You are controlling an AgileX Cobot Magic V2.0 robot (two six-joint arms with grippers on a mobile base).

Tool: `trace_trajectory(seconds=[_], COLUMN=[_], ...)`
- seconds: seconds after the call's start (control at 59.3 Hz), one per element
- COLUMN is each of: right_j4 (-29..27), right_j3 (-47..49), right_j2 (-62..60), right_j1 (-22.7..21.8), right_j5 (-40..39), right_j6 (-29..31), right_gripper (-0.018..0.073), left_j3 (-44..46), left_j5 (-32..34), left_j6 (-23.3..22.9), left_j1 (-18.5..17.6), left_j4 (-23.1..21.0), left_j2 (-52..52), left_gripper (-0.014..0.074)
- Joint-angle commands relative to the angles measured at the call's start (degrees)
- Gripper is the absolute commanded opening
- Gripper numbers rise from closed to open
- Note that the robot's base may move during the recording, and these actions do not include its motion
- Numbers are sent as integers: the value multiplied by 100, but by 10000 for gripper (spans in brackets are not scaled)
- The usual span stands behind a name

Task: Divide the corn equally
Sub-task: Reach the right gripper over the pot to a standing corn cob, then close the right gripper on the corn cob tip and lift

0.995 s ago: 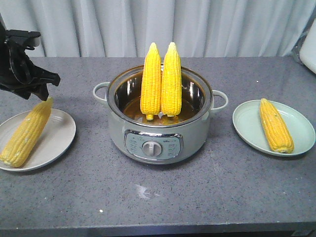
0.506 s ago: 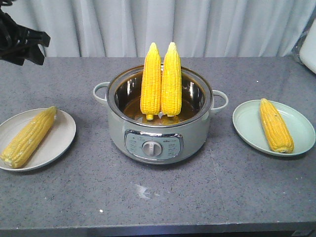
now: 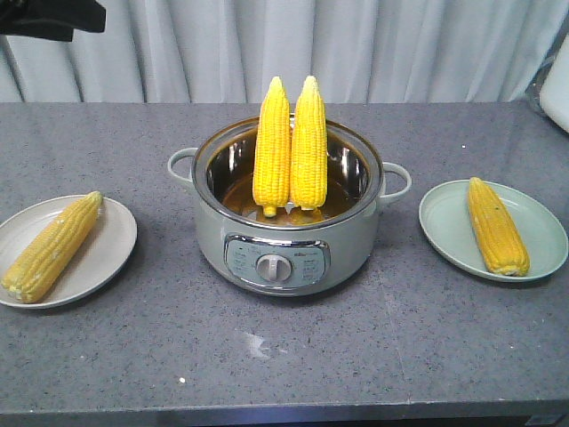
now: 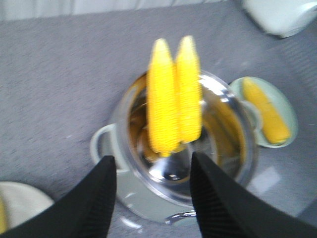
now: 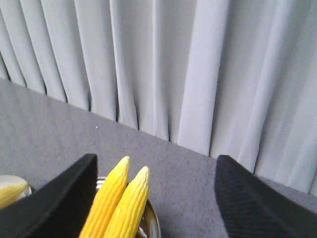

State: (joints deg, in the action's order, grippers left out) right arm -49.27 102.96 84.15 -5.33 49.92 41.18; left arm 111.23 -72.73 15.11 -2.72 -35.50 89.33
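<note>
Front view: we record one cob per plate, two cobs propped upright in the pot, likely for grasping; left pincer and right pincer released, empty.

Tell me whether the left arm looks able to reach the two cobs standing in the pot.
Probably yes. The left hand is open, and its wrist view looks down on the cobs, whose tips stand above the pot, with nothing between.
</note>
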Motion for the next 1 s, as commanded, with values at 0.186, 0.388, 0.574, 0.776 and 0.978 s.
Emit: trace_trajectory(seconds=[0.186, 0.388, 0.574, 0.776, 0.978], right_j4=[-463, -505, -535, -466, -439], right_j3=[1210, 2559, 2824, 2824, 2819], right_j2=[935, 2305, 3150, 3652, 3890], right_j1=[569, 804, 899, 1166, 1273], right_j5=[-682, 67, 317, 231, 30], right_j6=[-329, -943, -1008, -998, -1013], right_gripper=[574, 574, 574, 574, 574], left_j3=[187, 187, 187, 187, 187], left_j5=[182, 182, 139, 134, 73], left_j6=[213, 213, 213, 213, 213], left_j1=[-1, -1, -1, -1, -1], left_j4=[-750, -750, -744, -744, -744], left_j2=[-322, -322, -322, -314, -296], left_gripper=[345, 345, 345, 345, 345])
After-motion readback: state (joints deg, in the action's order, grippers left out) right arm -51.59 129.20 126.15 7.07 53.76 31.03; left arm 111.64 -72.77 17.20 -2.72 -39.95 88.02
